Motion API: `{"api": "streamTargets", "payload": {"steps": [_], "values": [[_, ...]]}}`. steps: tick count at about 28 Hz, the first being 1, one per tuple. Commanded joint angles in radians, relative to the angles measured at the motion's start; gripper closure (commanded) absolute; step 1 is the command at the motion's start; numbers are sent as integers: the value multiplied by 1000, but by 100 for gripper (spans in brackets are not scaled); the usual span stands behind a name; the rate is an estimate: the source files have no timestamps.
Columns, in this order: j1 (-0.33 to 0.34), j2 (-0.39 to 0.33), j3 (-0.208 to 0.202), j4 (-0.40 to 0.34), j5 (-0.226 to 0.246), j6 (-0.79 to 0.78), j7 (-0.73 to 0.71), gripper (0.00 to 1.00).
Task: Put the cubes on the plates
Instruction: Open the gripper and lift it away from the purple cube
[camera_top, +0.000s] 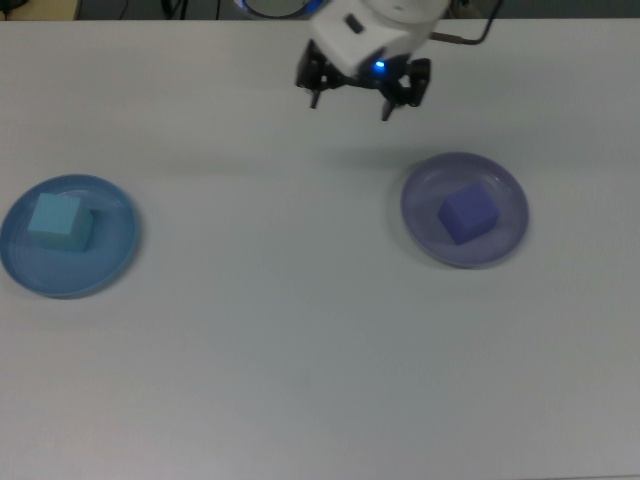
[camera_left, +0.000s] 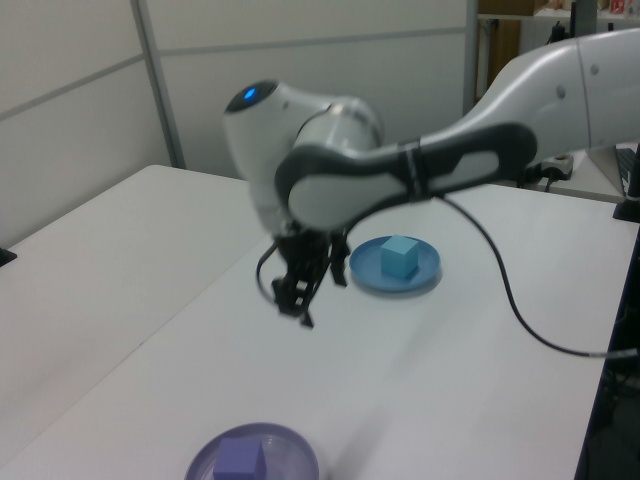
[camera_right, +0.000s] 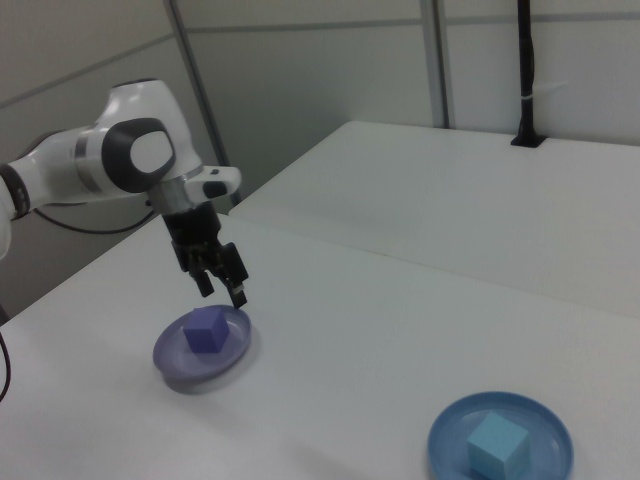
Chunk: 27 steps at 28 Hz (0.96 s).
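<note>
The light turquoise cube (camera_top: 58, 222) (camera_left: 400, 258) (camera_right: 497, 445) rests on the blue plate (camera_top: 112, 250) (camera_left: 427, 272) (camera_right: 542, 422) at the top view's left. On the top view's right, the blue-violet cube (camera_top: 468, 214) (camera_left: 240, 460) (camera_right: 207, 330) lies on the lavender plate (camera_top: 428, 198) (camera_left: 297, 457) (camera_right: 236, 356). My gripper (camera_top: 350, 105) (camera_left: 294, 304) (camera_right: 223, 292) hangs open and empty above the bare table. It is near the top view's upper edge, up and left of the lavender plate, touching neither cube.
Both plates stand on a white table (camera_top: 280, 330). A gap (camera_left: 225, 280) separates it from a second white table on the left view's left. A black cable (camera_left: 510, 300) trails from the arm. A black post (camera_right: 524, 70) rises at the back of the right view.
</note>
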Motion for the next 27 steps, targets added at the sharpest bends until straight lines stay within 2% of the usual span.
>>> {"api": "streamTargets", "payload": {"steps": [1,3,4,6,10,13,14,18,23,27], "values": [[-86,-135,1,-93,51,-10,-76,0],[-117,-173,1,-114,60,-11,-104,0],[-154,-202,1,-133,82,-8,-113,0],[-186,-219,1,-137,99,-5,-113,0],[-241,-223,1,-134,108,-1,-128,0],[-277,-216,1,-131,123,19,-194,0],[-296,-221,1,-127,151,37,-222,0],[-346,-224,-1,-110,204,51,-239,0],[-355,-223,2,-102,195,77,-225,0],[-363,-218,2,-102,128,82,-222,0]]}}
